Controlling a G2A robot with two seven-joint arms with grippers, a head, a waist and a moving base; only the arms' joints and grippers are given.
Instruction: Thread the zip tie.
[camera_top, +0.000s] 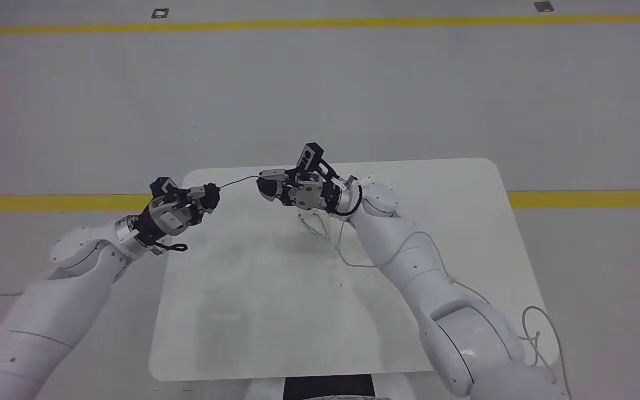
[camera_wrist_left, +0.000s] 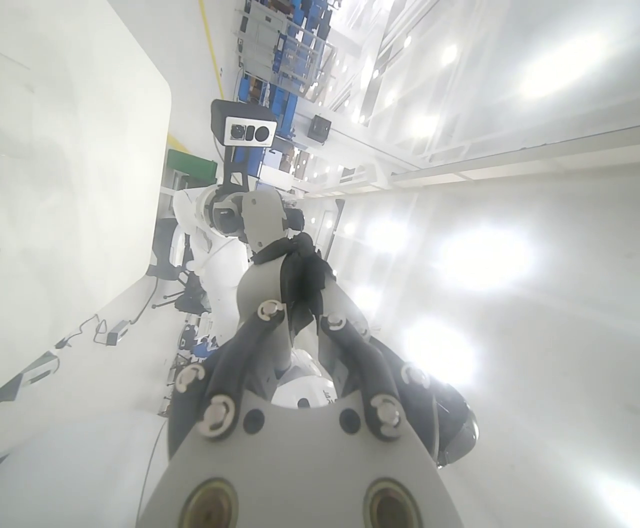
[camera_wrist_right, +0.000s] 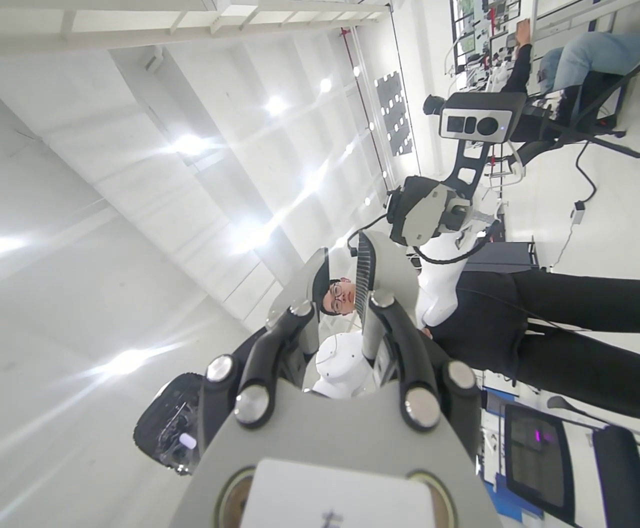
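Observation:
A thin black zip tie (camera_top: 238, 181) runs in the air between my two grippers, above the far left corner of the white table (camera_top: 400, 300). My left gripper (camera_top: 207, 194) is shut on one end of it; in the left wrist view its fingers (camera_wrist_left: 260, 295) pinch the black strap (camera_wrist_left: 302, 272). The other end reaches the fingertips of my right gripper (camera_top: 268, 186). In the right wrist view that gripper (camera_wrist_right: 342, 260) stands with a narrow gap between its ribbed pad (camera_wrist_right: 364, 270) and the opposite finger, and I see the strap's end at the mouth of the gap.
A loose white cable (camera_top: 322, 226) hangs in loops under the right arm, close to the tabletop. The table's left edge (camera_top: 172, 290) lies just below the left arm. A yellow floor line (camera_top: 570, 199) runs behind the table.

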